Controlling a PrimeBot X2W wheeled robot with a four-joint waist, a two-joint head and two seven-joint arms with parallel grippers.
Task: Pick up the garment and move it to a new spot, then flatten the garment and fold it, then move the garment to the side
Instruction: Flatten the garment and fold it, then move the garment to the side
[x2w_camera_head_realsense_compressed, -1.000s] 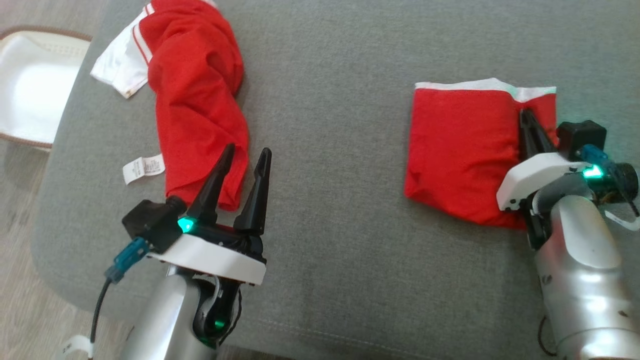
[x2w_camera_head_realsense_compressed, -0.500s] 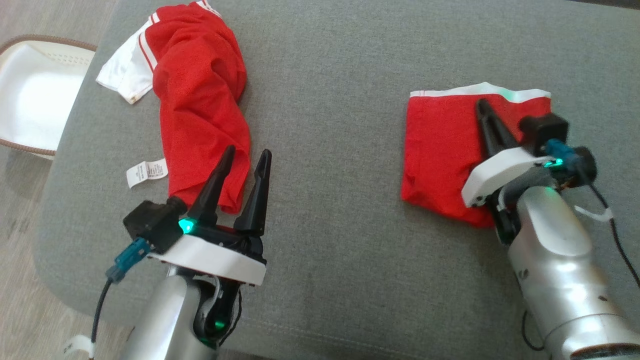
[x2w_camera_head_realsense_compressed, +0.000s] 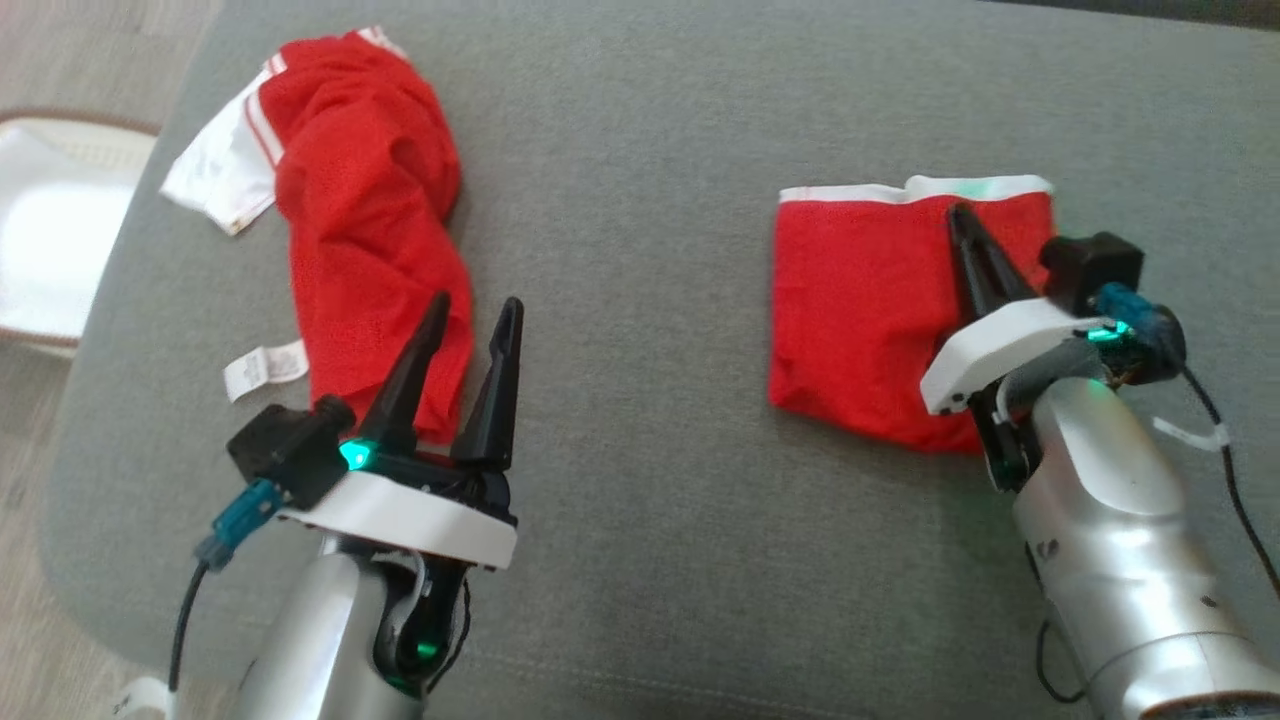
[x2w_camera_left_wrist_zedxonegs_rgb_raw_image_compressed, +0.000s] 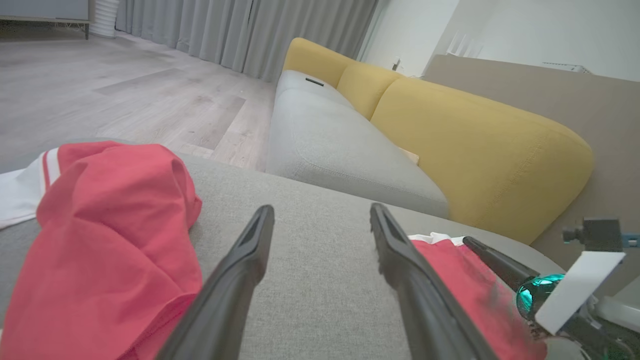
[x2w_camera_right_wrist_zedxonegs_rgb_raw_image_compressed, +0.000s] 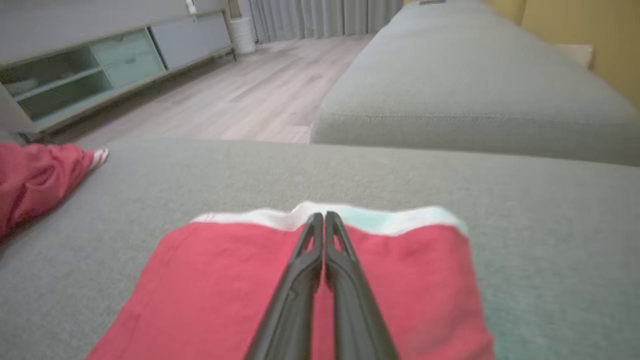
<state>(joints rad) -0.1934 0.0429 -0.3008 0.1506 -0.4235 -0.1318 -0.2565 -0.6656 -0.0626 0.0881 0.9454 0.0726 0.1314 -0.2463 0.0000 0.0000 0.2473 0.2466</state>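
A folded red garment (x2w_camera_head_realsense_compressed: 860, 310) with a white band along its far edge lies on the right of the grey cushion (x2w_camera_head_realsense_compressed: 650, 420). My right gripper (x2w_camera_head_realsense_compressed: 958, 210) is shut and lies on top of it, tips near the white band (x2w_camera_right_wrist_zedxonegs_rgb_raw_image_compressed: 380, 220). In the right wrist view the right gripper (x2w_camera_right_wrist_zedxonegs_rgb_raw_image_compressed: 320, 215) has nothing visible between its closed fingers. A second, crumpled red and white garment (x2w_camera_head_realsense_compressed: 360, 230) lies at the left. My left gripper (x2w_camera_head_realsense_compressed: 477, 300) hovers open just beside its near end, with nothing between the fingers (x2w_camera_left_wrist_zedxonegs_rgb_raw_image_compressed: 240, 270).
A white basket (x2w_camera_head_realsense_compressed: 50, 230) sits on the wooden floor past the cushion's left edge. A white label (x2w_camera_head_realsense_compressed: 263, 367) sticks out of the crumpled garment. A grey sofa seat (x2w_camera_left_wrist_zedxonegs_rgb_raw_image_compressed: 340, 145) with yellow back cushions (x2w_camera_left_wrist_zedxonegs_rgb_raw_image_compressed: 475, 145) stands beyond the far edge.
My right gripper has slid left across the folded garment, staying shut. The head camera has shifted a little, so everything sits further left. The left arm has held still.
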